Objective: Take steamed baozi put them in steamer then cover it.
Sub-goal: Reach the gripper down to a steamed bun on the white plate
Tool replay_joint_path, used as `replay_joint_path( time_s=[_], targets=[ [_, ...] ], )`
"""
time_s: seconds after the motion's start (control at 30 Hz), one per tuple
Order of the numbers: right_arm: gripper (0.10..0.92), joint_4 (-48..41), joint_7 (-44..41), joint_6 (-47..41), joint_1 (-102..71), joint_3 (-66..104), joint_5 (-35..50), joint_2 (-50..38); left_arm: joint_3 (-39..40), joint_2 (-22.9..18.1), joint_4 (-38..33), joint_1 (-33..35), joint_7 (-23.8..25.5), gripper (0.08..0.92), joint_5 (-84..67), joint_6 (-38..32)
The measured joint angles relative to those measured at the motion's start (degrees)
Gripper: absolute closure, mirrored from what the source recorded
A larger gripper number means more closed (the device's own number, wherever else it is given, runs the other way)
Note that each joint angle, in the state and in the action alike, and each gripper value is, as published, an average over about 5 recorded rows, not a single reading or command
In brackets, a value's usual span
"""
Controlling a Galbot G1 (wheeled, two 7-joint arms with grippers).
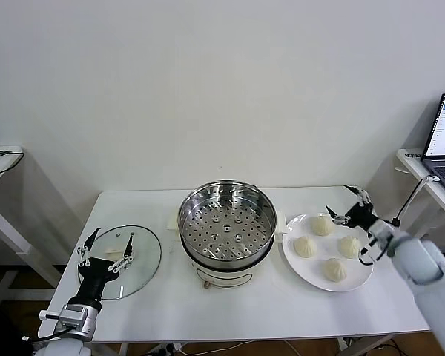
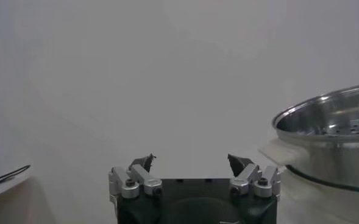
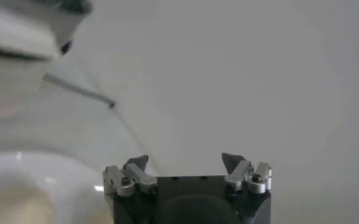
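- The right gripper (image 1: 346, 205) is wide open, holding nothing — the steamed baozi (image 1: 321, 225) sit just beside it, toward the steamer (image 1: 227, 222).
- The left gripper (image 1: 105, 245) is open too, empty and far off.

Four baozi (image 1: 322, 225) sit on a plate (image 1: 360, 280) beside the empty steamer (image 1: 227, 226).
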Motion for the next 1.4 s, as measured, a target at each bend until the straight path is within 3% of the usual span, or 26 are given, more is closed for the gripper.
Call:
replay_joint_path(
  time_s=[0.3, 0.53, 0.9, 1.4],
  targets=[
    [0.203, -9.23, -19.57, -0.71, 21.58, -21.54, -3.73, -1.17, -0.51, -0.46, -0.38, 0.19, 0.02, 0.177, 0.02, -0.06],
    [0.203, -15.90, -27.29, -1.14, 29.71, -30.27, -6.95, 1.40, -0.64, -0.67, -0.61, 0.20, -0.14, 0.177, 0.05, -0.03],
    [0.203, -25.71, -30.84, -1.67, 33.82, -35.49, -10.42, 7.41, -0.66, -1.08, -0.23, 0.07, -0.46, 0.177, 0.07, 0.04],
    [0.203, -34.26, -28.15, -1.64, 34.56, -36.31, -14.87, 14.43, -0.60, -1.48, 0.38, 0.13, -0.44, 0.177, 0.39, -0.20]
  ],
)
